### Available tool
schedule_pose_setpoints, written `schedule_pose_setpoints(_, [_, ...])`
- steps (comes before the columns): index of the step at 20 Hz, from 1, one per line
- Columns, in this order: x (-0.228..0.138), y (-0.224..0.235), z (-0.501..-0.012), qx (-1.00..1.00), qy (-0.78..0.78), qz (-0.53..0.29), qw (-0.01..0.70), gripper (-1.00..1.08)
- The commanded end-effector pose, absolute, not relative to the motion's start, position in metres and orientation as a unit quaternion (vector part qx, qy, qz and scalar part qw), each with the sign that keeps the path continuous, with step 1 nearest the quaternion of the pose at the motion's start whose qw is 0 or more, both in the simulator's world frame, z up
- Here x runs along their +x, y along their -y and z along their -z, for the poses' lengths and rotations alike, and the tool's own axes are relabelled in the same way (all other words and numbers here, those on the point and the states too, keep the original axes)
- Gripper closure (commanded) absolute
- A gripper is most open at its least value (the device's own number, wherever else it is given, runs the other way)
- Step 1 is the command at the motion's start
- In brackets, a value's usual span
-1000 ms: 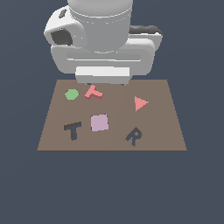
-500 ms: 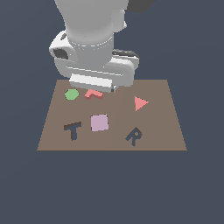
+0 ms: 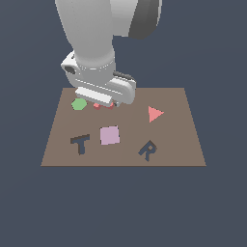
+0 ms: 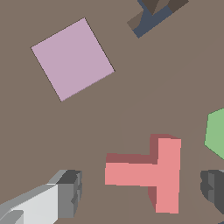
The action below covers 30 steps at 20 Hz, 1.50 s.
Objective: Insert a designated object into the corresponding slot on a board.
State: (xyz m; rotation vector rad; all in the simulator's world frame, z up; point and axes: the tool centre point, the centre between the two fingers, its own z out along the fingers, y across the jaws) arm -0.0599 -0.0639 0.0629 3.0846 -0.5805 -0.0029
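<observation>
The salmon-red T block [image 4: 151, 173] lies flat on the brown board [image 3: 178, 140] at the back. In the exterior view only small red bits of the T block [image 3: 97, 105] show under my hand. My gripper [image 3: 103, 104] is low over it and open. In the wrist view my gripper [image 4: 141, 191] straddles the T, with one finger [image 4: 65, 192] on each side and a gap to each. The dark navy T-shaped slot [image 3: 80, 143] is at the board's front, on the exterior view's left; a corner of the slot [image 4: 151, 17] shows in the wrist view.
A green hexagon [image 3: 78, 103] sits close beside the T, near one finger [image 4: 214, 188]. A pink square [image 3: 109, 135] lies between the T block and the slots. A red triangle [image 3: 154, 114] and a dark R-shaped recess [image 3: 148, 150] are on the exterior view's right.
My arm has come down and shifted toward the exterior view's left, so my hand now covers most of the red T. The shapes on the board have not moved.
</observation>
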Motion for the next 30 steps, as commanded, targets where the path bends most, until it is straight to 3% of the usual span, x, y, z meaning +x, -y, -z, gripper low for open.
schedule_pose_setpoints(1, [-0.064,0.066,-0.055,0.980,0.198,0.000,0.001,-0.92])
schedule_pose_setpoints(21, [-0.066,0.067,-0.030,0.979,0.204,0.000,0.000,-0.92])
schedule_pose_setpoints(22, [-0.066,0.067,-0.030,0.979,0.204,0.000,0.000,1.08])
schedule_pose_setpoints(30, [-0.066,0.067,-0.030,0.979,0.204,0.000,0.000,1.08])
